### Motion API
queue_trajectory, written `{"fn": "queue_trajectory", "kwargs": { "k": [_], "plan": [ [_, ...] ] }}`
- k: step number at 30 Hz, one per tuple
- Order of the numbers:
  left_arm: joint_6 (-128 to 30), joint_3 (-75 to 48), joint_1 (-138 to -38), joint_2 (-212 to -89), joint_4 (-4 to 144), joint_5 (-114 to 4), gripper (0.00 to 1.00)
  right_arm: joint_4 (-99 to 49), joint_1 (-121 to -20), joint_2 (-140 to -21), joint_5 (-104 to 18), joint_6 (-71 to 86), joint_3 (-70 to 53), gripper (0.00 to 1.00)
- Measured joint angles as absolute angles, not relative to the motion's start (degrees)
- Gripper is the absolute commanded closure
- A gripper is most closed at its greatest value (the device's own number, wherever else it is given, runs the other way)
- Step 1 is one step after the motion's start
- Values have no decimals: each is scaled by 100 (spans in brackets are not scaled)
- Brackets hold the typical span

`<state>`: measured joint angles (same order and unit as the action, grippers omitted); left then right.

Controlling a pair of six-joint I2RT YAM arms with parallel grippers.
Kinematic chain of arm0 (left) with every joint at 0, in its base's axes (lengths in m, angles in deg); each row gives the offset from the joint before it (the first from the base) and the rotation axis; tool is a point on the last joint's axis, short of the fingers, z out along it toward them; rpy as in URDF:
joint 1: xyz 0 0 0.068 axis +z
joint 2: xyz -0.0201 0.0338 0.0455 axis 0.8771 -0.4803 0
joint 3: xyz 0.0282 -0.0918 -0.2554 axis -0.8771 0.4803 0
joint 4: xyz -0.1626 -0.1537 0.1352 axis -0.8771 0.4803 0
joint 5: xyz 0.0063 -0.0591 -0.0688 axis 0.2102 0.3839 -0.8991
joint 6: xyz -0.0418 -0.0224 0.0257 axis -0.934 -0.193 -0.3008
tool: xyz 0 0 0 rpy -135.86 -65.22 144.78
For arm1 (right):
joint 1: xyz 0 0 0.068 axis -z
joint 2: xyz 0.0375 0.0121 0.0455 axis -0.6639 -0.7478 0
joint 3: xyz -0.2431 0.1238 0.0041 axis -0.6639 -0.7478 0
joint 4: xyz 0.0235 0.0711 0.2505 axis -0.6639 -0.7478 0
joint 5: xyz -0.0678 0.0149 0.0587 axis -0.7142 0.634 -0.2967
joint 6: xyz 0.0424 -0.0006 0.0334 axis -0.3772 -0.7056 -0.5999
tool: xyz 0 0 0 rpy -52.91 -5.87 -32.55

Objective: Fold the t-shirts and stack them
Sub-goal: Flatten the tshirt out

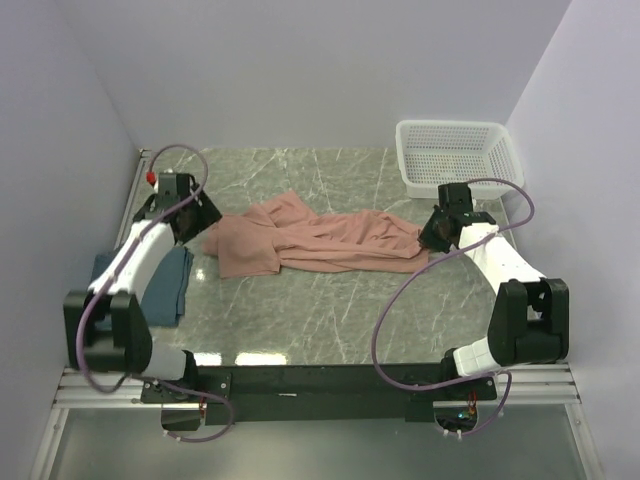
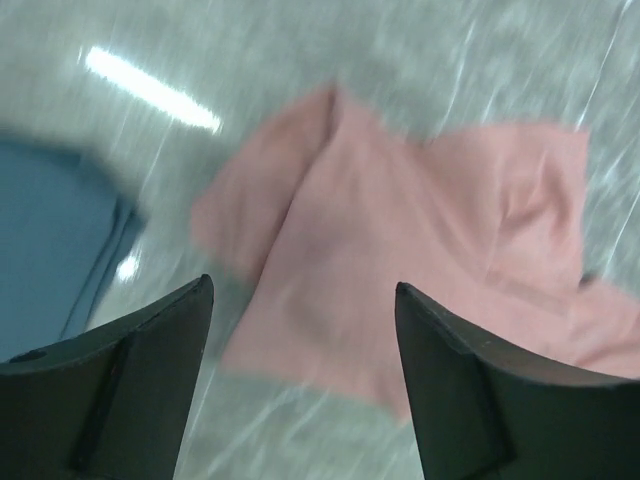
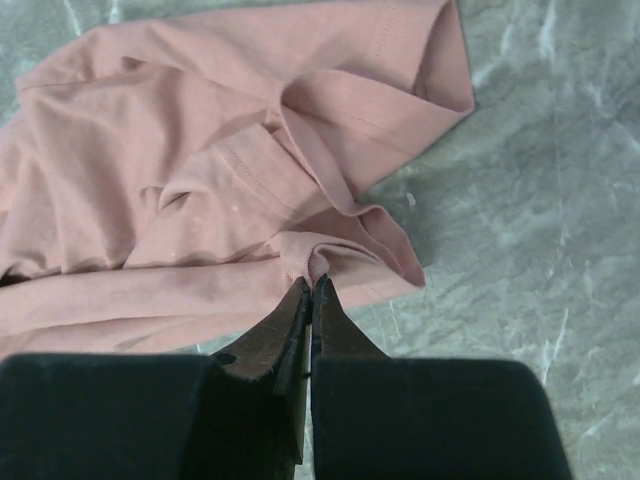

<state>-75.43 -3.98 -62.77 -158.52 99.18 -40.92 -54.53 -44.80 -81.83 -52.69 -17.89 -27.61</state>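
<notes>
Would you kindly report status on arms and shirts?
Left fingers open, empty. Right fingers shut on crumpled pink t-shirt, mid-table. Blue t-shirt at left. Nothing obstructing.

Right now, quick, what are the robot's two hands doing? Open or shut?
Left gripper: open, holding nothing.
Right gripper: closed, pinching a fold of the pink t-shirt.

Pale lavender walls (image 1: 300,70) enclose a glossy grey-green marble-patterned tabletop (image 1: 350,310), which reflects a bright streak of light (image 2: 150,90) and bears a white plastic mesh basket (image 1: 448,124) in its far right corner.
</notes>
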Motion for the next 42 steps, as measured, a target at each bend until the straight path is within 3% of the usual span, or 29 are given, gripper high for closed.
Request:
{"fn": "queue_trajectory", "kwargs": {
  "k": [4, 10, 36, 39, 42],
  "plan": [
    [-7593, 385, -6603, -14961, 10130, -3961, 40, -5313, -4480, -8111, -5127, -1730, -2887, 100],
    [-7582, 1058, -6852, -14873, 10222, -3799, 47, -5245, -4480, -7908, -4959, -1695, -3148, 100],
    [-7191, 1071, -6852, -16377, 9791, -4075, 55, -5125, -4480, -7757, -4904, -1658, -3375, 100],
    [-7193, 1045, -6852, -16432, 9730, -4083, 61, -5107, -4480, -7757, -4904, -1661, -3375, 100],
    [-7193, 1040, -6852, -16469, 9658, -4088, 78, -5079, -4480, -7757, -4906, -1663, -3375, 100]
  ]
}}
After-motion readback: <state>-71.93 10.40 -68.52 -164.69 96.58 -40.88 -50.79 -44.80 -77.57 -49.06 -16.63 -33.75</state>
